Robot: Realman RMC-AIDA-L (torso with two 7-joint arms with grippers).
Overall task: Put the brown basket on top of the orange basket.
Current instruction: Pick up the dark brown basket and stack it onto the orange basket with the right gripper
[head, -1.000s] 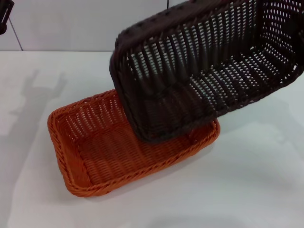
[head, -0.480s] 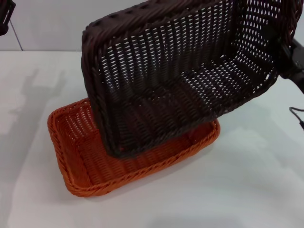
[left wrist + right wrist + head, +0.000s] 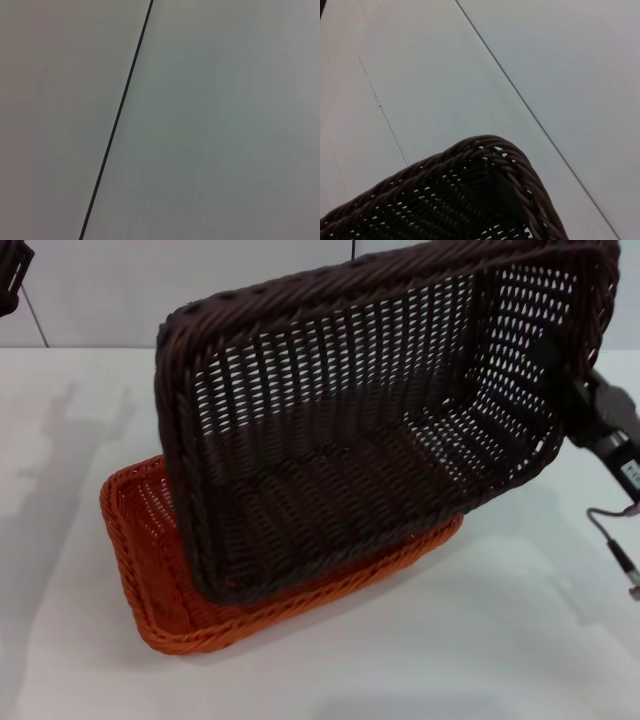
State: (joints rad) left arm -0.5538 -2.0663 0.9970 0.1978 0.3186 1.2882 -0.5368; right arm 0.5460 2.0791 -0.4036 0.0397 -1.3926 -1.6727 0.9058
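The brown basket (image 3: 340, 440) hangs tilted in the air, its open side facing me and its low left corner above the orange basket (image 3: 140, 540). The orange basket lies flat on the white table, mostly covered by the brown one. My right gripper (image 3: 575, 390) is shut on the brown basket's raised right end. The right wrist view shows only a corner of the brown basket's braided rim (image 3: 490, 195) against the wall. My left gripper (image 3: 10, 275) is parked at the upper left corner, far from both baskets.
The white table (image 3: 470, 640) stretches around the baskets to a pale wall behind. A thin cable (image 3: 615, 550) hangs from my right arm at the right edge. The left wrist view shows only the wall with a dark seam (image 3: 117, 120).
The brown basket has swung left and lower over the orange basket and now covers more of it. My right arm has come into view at the right.
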